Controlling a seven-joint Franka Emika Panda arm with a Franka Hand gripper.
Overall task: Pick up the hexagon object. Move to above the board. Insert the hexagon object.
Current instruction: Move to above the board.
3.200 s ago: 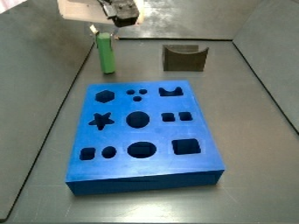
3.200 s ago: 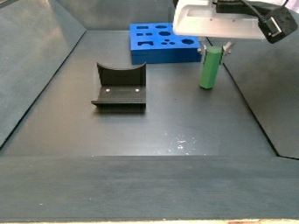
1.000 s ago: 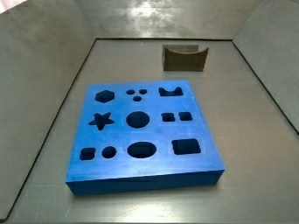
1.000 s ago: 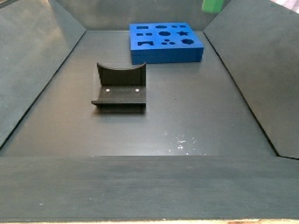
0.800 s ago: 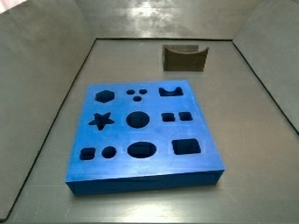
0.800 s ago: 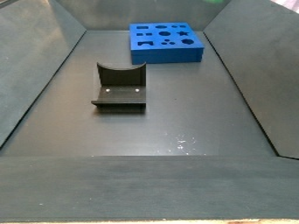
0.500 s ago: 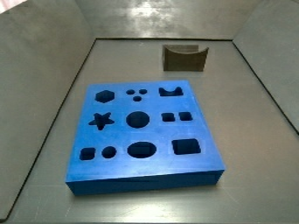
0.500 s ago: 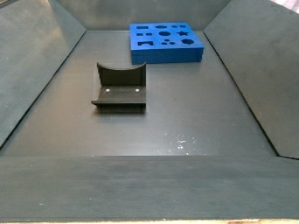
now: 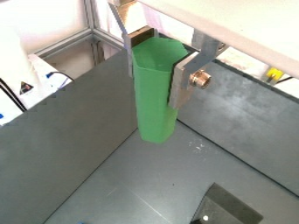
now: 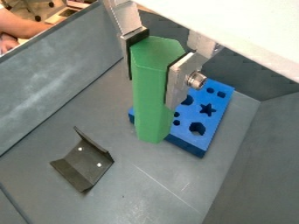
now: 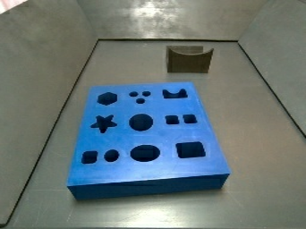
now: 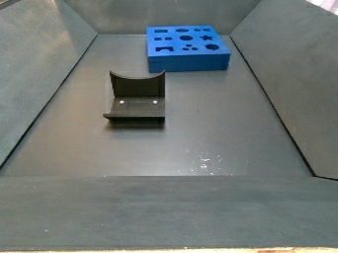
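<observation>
Both wrist views show my gripper [image 9: 155, 59] [image 10: 156, 61] shut on the hexagon object [image 9: 155, 96] [image 10: 153, 96], a tall bright green six-sided peg hanging upright, high above the floor. The silver fingers [image 9: 184, 80] clamp its upper part on two opposite faces. The blue board [image 10: 205, 112] with its shaped cut-outs lies below, partly behind the peg in a wrist view. In both side views the board [image 11: 146, 134] [image 12: 188, 46] lies flat, and neither the gripper nor the peg shows there.
The dark L-shaped fixture [image 12: 133, 97] [image 11: 189, 59] [image 10: 82, 160] stands on the floor away from the board. Grey walls enclose the work area [image 11: 48, 107]. A pale speckled patch [image 9: 228, 208] shows on the floor in a side view.
3.2 s ago the gripper held the green peg standing on the floor beside the board. It has since risen out of both side views; a green sliver at the top edge vanished within the last second.
</observation>
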